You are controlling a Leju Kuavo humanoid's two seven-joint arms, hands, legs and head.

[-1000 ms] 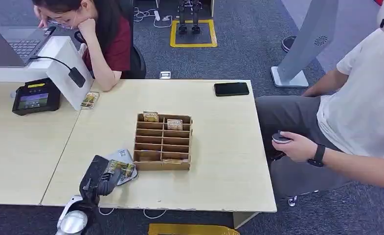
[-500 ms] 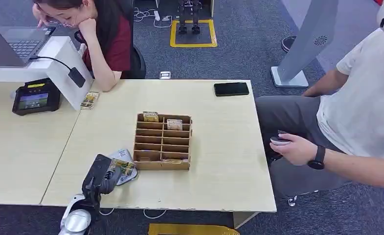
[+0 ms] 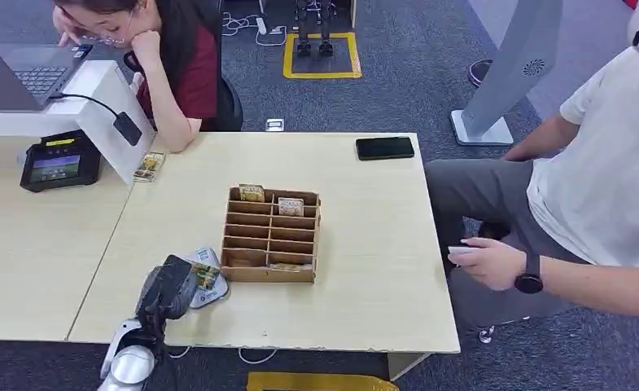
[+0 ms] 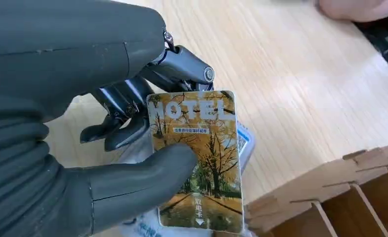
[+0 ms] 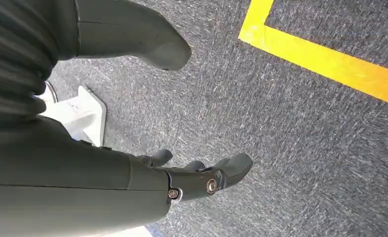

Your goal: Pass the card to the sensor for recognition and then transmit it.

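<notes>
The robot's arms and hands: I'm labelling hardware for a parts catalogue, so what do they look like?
The left hand has a dark grey ribbed cover, a thick smooth grey thumb and darker, glossy fingers with small silver screws. The right hand is built alike. In the head view, the left arm is silver and rounded.

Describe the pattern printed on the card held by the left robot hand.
Golden-yellow autumn trees along a path, "HOTEL" in white on the card; clearest in the left wrist view.

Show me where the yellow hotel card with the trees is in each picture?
Head view: yellow tree-printed hotel card near the table's front edge, in the left hand.
Left wrist view: card centre frame, pinched by thumb and fingers.
Right wrist view: not in it.
Shared landmark: brown wooden slotted organizer box beside the card.
</notes>
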